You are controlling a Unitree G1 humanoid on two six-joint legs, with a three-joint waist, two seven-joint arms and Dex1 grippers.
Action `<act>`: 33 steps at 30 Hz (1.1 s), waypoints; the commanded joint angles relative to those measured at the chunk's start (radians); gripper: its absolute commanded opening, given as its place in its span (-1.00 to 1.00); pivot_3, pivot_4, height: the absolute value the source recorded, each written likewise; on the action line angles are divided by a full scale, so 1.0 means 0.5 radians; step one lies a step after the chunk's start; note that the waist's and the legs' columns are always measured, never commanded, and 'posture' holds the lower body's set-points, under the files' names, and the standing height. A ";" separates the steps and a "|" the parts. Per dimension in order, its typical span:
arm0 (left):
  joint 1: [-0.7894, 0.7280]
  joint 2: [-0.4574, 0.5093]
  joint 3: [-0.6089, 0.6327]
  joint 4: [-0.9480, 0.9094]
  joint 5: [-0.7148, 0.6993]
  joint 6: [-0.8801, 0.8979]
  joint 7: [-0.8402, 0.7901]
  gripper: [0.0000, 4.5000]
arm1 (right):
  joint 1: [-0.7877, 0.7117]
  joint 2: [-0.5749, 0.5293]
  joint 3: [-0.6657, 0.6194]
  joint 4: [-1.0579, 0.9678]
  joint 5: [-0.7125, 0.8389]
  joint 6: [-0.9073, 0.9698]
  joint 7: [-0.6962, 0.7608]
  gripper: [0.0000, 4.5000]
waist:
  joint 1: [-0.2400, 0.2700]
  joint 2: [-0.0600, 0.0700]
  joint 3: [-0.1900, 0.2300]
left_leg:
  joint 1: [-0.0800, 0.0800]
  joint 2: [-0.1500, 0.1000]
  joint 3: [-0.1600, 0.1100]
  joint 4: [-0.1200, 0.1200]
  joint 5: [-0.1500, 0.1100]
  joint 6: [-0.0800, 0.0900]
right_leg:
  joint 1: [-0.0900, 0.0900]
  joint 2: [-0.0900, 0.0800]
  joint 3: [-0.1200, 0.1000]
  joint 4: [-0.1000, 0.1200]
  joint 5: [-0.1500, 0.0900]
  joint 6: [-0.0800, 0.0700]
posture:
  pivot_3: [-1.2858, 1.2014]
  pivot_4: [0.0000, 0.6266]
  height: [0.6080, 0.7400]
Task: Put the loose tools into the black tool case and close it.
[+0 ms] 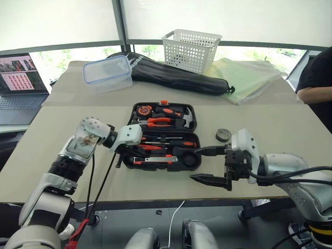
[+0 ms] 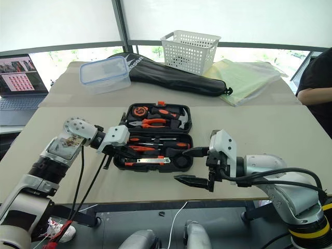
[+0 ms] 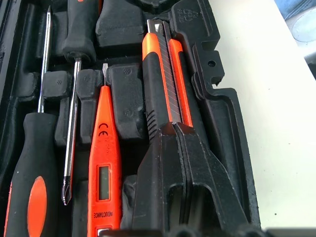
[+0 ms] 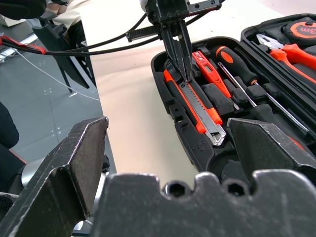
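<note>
The black tool case [image 1: 190, 139] lies open in the middle of the table. In its near half lie an orange-black utility knife [image 3: 163, 74], a slim orange screwdriver [image 3: 103, 163] and two black-and-orange-handled screwdrivers [image 3: 29, 192]. My left gripper [image 3: 176, 129] is shut, and its tips rest on the knife's handle end with nothing between them. To the right of the case's front corner, my right gripper [image 1: 206, 165] hangs open and empty just above the table. A small dark tape roll [image 1: 223, 135] lies on the table right of the case, behind the right gripper.
Pliers [image 1: 158, 122], a hammer and a tape measure fill the case's far half. A long black bag [image 1: 181, 78], a white basket [image 1: 191, 49], a clear lidded box [image 1: 108, 72] and a green sheet lie at the back. A laptop [image 1: 18, 78] stands far left, a person's arm [image 1: 316, 83] far right.
</note>
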 commanded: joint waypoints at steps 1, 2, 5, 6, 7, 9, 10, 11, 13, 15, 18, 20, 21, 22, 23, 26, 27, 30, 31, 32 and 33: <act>-0.029 -0.021 -0.023 0.083 0.131 -0.133 0.111 -0.98 | -0.031 -0.012 -0.030 -0.029 0.004 -0.030 0.019 1.00 | 0.006 0.000 0.000 | 0.000 0.000 0.000 0.000 0.000 0.000 | 0.001 -0.001 0.000 0.000 0.000 0.000 | 0.03 -0.52 1.00; -0.027 -0.025 -0.037 0.108 0.154 -0.163 0.116 -0.98 | -0.029 -0.013 -0.031 -0.029 0.004 -0.029 0.020 1.00 | 0.008 0.000 0.000 | 0.001 0.000 -0.001 0.000 0.000 0.000 | 0.002 -0.001 0.000 0.000 0.000 0.000 | 0.03 -0.52 1.00; -0.035 -0.037 -0.077 0.235 0.244 -0.285 0.161 -0.98 | -0.021 -0.015 -0.033 -0.035 0.006 -0.026 0.018 1.00 | 0.013 0.000 0.000 | 0.002 0.000 -0.001 0.000 0.000 0.000 | 0.004 -0.002 0.000 0.000 0.000 0.000 | 0.03 -0.52 1.00; -0.041 -0.042 -0.077 0.260 0.250 -0.297 0.164 -0.98 | -0.020 -0.015 -0.033 -0.036 0.006 -0.025 0.017 1.00 | 0.014 0.000 0.000 | 0.003 0.000 -0.001 0.000 0.000 0.000 | 0.006 -0.002 0.000 0.000 -0.001 0.001 | 0.03 -0.52 1.00; -0.048 -0.048 -0.074 0.282 0.249 -0.299 0.163 -0.98 | -0.020 -0.014 -0.033 -0.038 0.006 -0.024 0.016 1.00 | 0.014 0.000 0.000 | 0.004 0.000 -0.001 0.000 0.000 0.000 | 0.007 -0.002 0.001 0.000 -0.001 0.001 | 0.03 -0.52 1.00; -0.061 -0.054 -0.078 0.347 0.278 -0.321 0.184 -0.98 | -0.017 -0.013 -0.032 -0.041 0.009 -0.022 0.014 1.00 | 0.010 0.000 0.000 | 0.004 0.000 -0.001 0.000 0.000 0.000 | 0.008 -0.002 0.001 0.000 -0.001 0.002 | 0.03 -0.52 1.00; -0.056 -0.055 -0.083 0.372 0.292 -0.334 0.189 -0.98 | -0.014 -0.013 -0.033 -0.042 0.010 -0.022 0.014 1.00 | 0.008 0.000 0.000 | 0.005 0.001 -0.001 0.000 0.000 0.000 | 0.007 -0.001 0.001 0.001 -0.001 0.003 | 0.03 -0.52 1.00; -0.047 -0.055 -0.089 0.390 0.303 -0.348 0.193 -0.98 | -0.012 -0.013 -0.034 -0.043 0.011 -0.022 0.015 1.00 | 0.005 0.000 0.000 | 0.005 0.001 -0.001 0.000 0.000 0.000 | 0.007 -0.001 0.001 0.001 -0.001 0.002 | 0.03 -0.52 1.00; -0.019 -0.058 -0.102 0.414 0.322 -0.394 0.202 -0.98 | -0.009 -0.015 -0.035 -0.044 0.011 -0.023 0.016 1.00 | -0.001 0.000 0.000 | 0.005 0.002 -0.001 0.000 0.000 0.000 | 0.006 0.000 0.001 0.002 -0.001 0.001 | 0.03 -0.52 1.00; -0.003 -0.066 -0.099 0.417 0.319 -0.417 0.201 -0.98 | -0.007 -0.015 -0.035 -0.043 0.009 -0.024 0.017 1.00 | -0.007 0.002 -0.002 | 0.005 0.003 0.000 0.000 0.000 -0.001 | 0.005 0.001 0.001 0.002 0.000 0.001 | 0.03 -0.52 1.00; 0.009 -0.085 0.026 0.224 0.112 -0.227 0.134 -0.98 | 0.003 -0.025 -0.056 -0.033 -0.002 -0.034 0.014 1.00 | -0.008 0.004 -0.003 | 0.005 0.002 0.000 0.000 0.000 0.000 | 0.005 0.000 0.001 0.002 0.000 0.001 | 0.03 -0.52 1.00; 0.024 -0.052 0.112 0.049 -0.023 -0.052 0.085 -0.88 | 0.010 -0.030 -0.085 -0.013 -0.016 -0.042 -0.002 1.00 | -0.010 0.003 -0.002 | 0.003 0.002 0.000 0.000 0.000 0.000 | 0.002 0.000 0.001 0.001 0.000 0.001 | 0.03 -0.52 1.00; 0.037 -0.016 0.163 -0.073 -0.107 0.072 0.054 -0.75 | 0.012 -0.033 -0.110 0.007 -0.024 -0.046 -0.015 1.00 | -0.015 0.002 -0.002 | 0.000 0.002 0.000 0.000 -0.001 0.001 | 0.000 0.001 0.000 0.001 0.000 0.001 | 0.03 -0.52 1.00; 0.053 0.037 0.230 -0.226 -0.216 0.240 0.023 -0.63 | 0.010 -0.045 -0.140 0.045 -0.034 -0.038 -0.028 1.00 | -0.019 0.001 -0.001 | -0.003 0.002 0.000 0.000 -0.001 0.001 | -0.004 0.001 0.000 0.002 0.000 0.001 | 0.03 -0.52 1.00; 0.067 0.090 0.289 -0.363 -0.318 0.400 -0.003 -0.47 | 0.007 -0.060 -0.168 0.084 -0.046 -0.036 -0.029 1.00 | -0.026 -0.002 0.000 | -0.006 0.001 0.000 0.000 -0.001 0.001 | -0.008 0.001 0.000 0.002 -0.001 0.001 | 0.03 -0.52 1.00; 0.091 0.248 0.473 -0.678 -0.587 0.818 -0.009 0.01 | -0.036 -0.131 -0.244 0.270 -0.086 -0.033 0.013 1.00 | -0.048 -0.003 0.001 | -0.023 -0.001 0.001 0.002 0.000 0.001 | -0.025 0.001 -0.001 0.004 0.000 0.001 | 0.03 -0.52 1.00; 0.097 0.308 0.534 -0.774 -0.675 0.951 -0.004 0.14 | -0.067 -0.161 -0.261 0.361 -0.108 -0.043 0.037 1.00 | -0.054 -0.003 0.002 | -0.024 -0.001 0.001 0.002 0.000 0.001 | -0.027 0.001 -0.003 0.004 0.000 0.001 | 0.03 -0.52 1.00; 0.152 0.474 0.648 -0.958 -0.824 1.176 -0.005 0.60 | -0.225 -0.228 -0.200 0.658 -0.251 -0.110 0.084 1.00 | -0.065 -0.002 0.002 | -0.023 -0.001 0.003 0.001 0.000 0.000 | -0.028 0.001 -0.005 0.003 0.000 0.000 | 0.03 -0.52 1.00; 0.183 0.534 0.677 -1.000 -0.842 1.202 -0.011 0.75 | -0.319 -0.237 -0.147 0.804 -0.335 -0.159 0.101 1.00 | -0.076 -0.002 0.002 | -0.022 -0.001 0.004 0.001 0.000 -0.001 | -0.027 0.001 -0.004 0.003 0.000 0.000 | 0.03 -0.52 1.00; 0.214 0.579 0.695 -1.025 -0.846 1.207 -0.010 0.89 | -0.403 -0.236 -0.097 0.922 -0.402 -0.188 0.111 1.00 | -0.084 -0.001 0.003 | -0.021 -0.001 0.006 0.000 0.001 -0.002 | -0.027 0.001 -0.003 0.003 0.001 0.000 | 0.03 -0.52 1.00; 0.244 0.615 0.707 -1.036 -0.840 1.196 -0.001 0.99 | -0.492 -0.223 -0.044 1.043 -0.468 -0.204 0.114 1.00 | -0.091 -0.001 0.003 | -0.020 -0.001 0.007 0.001 0.001 -0.003 | -0.026 0.001 -0.002 0.004 0.001 -0.001 | 0.03 -0.52 1.00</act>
